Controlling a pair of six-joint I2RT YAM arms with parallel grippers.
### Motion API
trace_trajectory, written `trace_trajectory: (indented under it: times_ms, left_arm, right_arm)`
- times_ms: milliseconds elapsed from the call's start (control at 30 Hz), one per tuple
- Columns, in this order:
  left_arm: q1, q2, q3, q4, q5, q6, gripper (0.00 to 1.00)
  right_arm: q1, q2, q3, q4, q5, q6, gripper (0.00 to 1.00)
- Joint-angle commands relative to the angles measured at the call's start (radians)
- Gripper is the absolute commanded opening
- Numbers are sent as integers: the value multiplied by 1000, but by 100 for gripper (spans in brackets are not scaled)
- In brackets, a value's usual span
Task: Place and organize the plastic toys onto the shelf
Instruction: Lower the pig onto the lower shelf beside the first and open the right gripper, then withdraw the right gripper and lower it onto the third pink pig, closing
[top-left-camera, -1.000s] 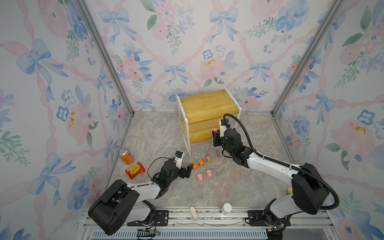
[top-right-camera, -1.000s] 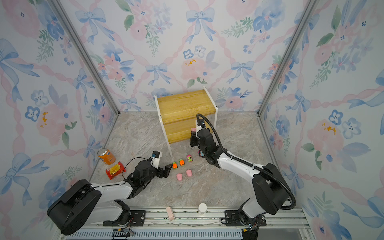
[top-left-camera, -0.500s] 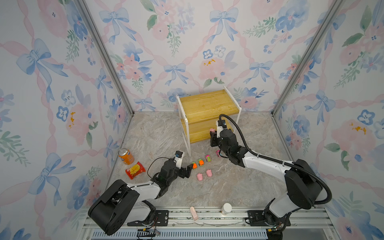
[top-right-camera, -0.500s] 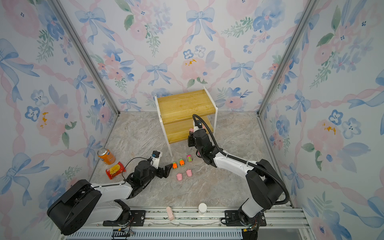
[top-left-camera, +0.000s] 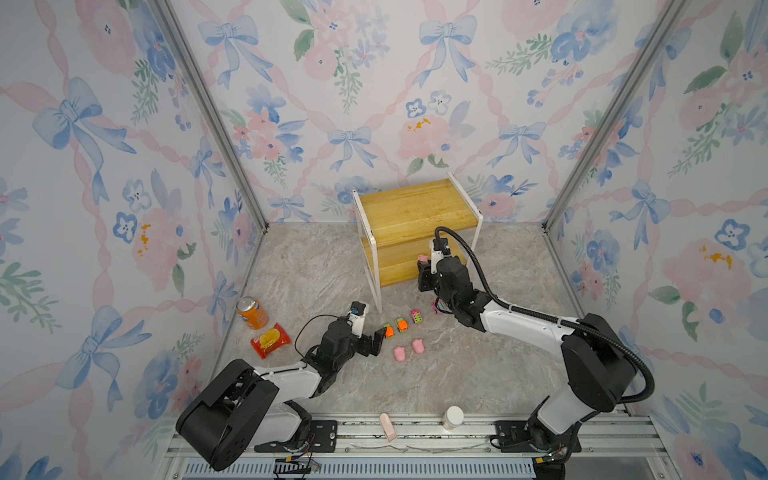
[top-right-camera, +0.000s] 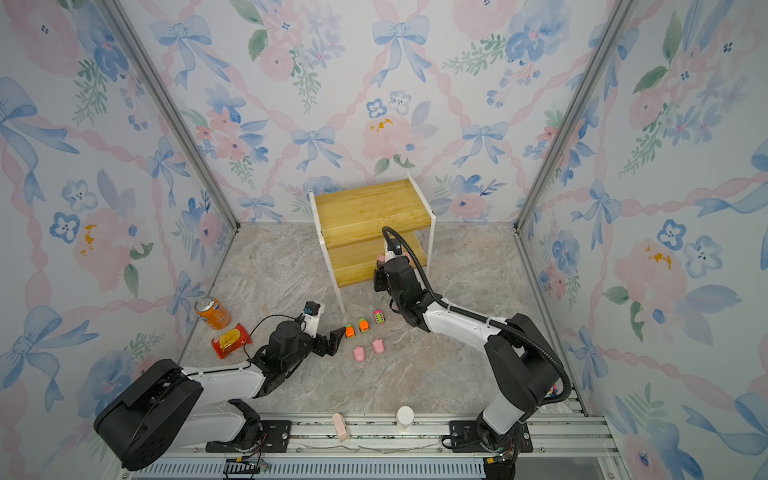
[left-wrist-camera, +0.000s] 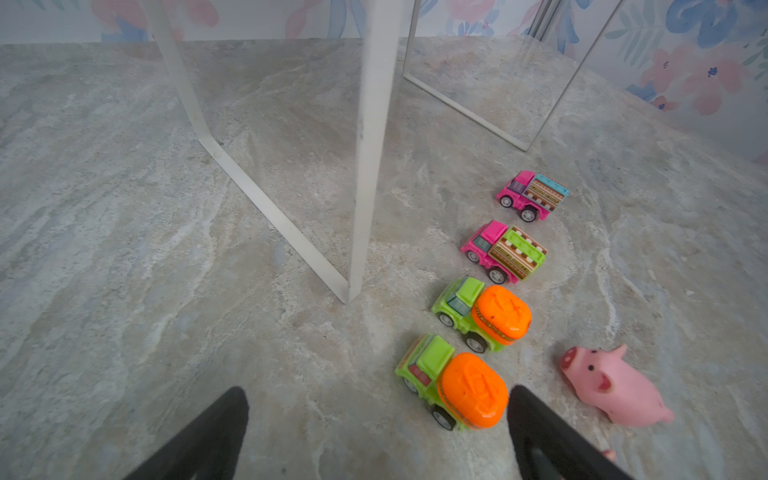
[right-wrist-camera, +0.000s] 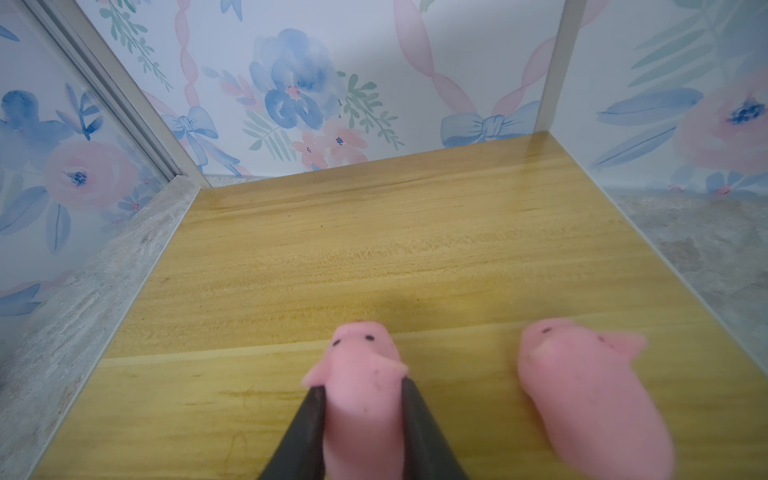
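One pig (right-wrist-camera: 359, 351), pinched sideways by the right gripper (right-wrist-camera: 362, 387), points far over the shelf's (right-wrist-camera: 415, 249) lower board, just beside the second pig (right-wrist-camera: 582, 395); the left gripper (left-wrist-camera: 377, 392) stands spread.

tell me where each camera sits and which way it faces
Both top views: high at the front, looking down at the shelf, left arm and right arm.
Left wrist: low on the left arm, facing the row of cars and a shelf leg; the open left gripper shows.
Right wrist: over the lower board, facing the back wall; right gripper holds a pig.
Shared: that pig shows in a top view too.
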Motion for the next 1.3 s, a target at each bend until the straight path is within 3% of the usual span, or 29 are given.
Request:
trace_trajectory:
  times_ms: [0, 700, 967, 1200, 1267]
  left_arm:
    - [6, -6, -6, 3, 2, -8, 98]
    - [6, -2, -5, 3, 2, -6, 98]
    - [6, 0, -4, 3, 6, -5, 98]
    - [6, 0, -2, 2, 5, -5, 98]
    - [6, 1, -1, 3, 9, -5, 98]
  right_arm:
    - [1, 13, 27, 21, 11, 18, 32]
    - [1, 23, 5, 0, 8, 8, 49]
    - [4, -67, -35, -48, 0, -12, 55]
    - [-2, -164, -74, -195, -112, -68, 60]
    - [-14, -198, -90, -256, -191, -85, 62]
